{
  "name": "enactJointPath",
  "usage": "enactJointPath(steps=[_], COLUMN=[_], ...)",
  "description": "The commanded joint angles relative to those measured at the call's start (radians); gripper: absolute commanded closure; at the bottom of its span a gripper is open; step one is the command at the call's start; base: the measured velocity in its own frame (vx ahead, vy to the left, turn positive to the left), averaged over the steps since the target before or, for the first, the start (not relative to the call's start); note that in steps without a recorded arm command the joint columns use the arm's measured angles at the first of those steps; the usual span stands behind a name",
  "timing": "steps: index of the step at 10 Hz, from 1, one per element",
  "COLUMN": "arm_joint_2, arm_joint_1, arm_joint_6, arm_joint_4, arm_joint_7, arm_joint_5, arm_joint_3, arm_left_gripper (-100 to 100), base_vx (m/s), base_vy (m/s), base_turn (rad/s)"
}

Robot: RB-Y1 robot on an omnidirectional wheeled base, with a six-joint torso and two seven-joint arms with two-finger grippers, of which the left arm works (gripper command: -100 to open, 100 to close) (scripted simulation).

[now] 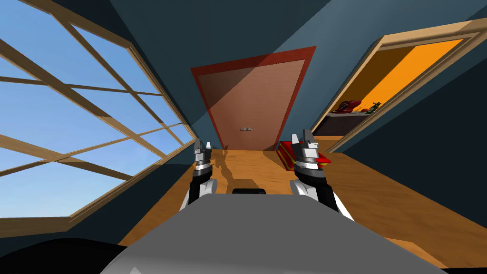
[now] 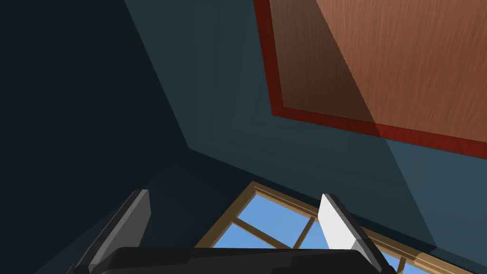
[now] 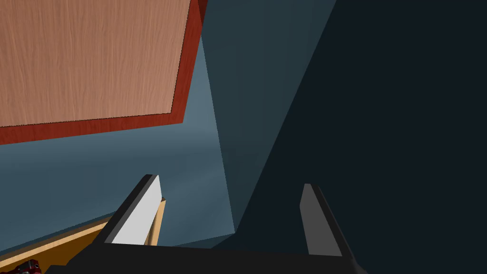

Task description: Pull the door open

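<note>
While the door (image 1: 257, 95) stands shut at the far edge of the floor (image 1: 380, 200), its small handle (image 1: 246, 129) well ahead, the left hand (image 1: 203, 143) and right hand (image 1: 303, 138) are both empty, fingers apart. Risk: a shallow grip may slip off; the red box (image 1: 285, 154) nearby may block the swing.

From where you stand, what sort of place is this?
Probably a hallway in a house: a closed reddish-brown door ahead, a large wood-framed window on my left, a wooden floor, and an open doorway on my right.
</note>
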Motion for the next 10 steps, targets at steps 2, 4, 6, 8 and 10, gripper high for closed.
enactJointPath(steps=[2,4,6,8,10], arm_joint_2=[0.018,0.033,0.052,0.066,0.077], arm_joint_1=[-0.014,-0.027,-0.045,-0.060,-0.071], arm_joint_6=[-0.009,-0.018,-0.030,-0.040,-0.048], arm_joint_4=[0.041,0.080,0.134,0.178,0.213], arm_joint_7=[0.011,0.021,0.035,0.047,0.056], arm_joint_5=[0.000,0.000,0.000,0.000,0.000], arm_joint_3=[-0.001,-0.003,-0.005,-0.006,-0.007], arm_left_gripper=[-100,-100,-100,-100,-100], base_vx=[0.099,0.125,0.164,0.133,0.109], base_vy=[-0.032,-0.014,-0.040,-0.041,-0.047], base_turn=[-0.007,-0.005,-0.011,-0.005,-0.005])
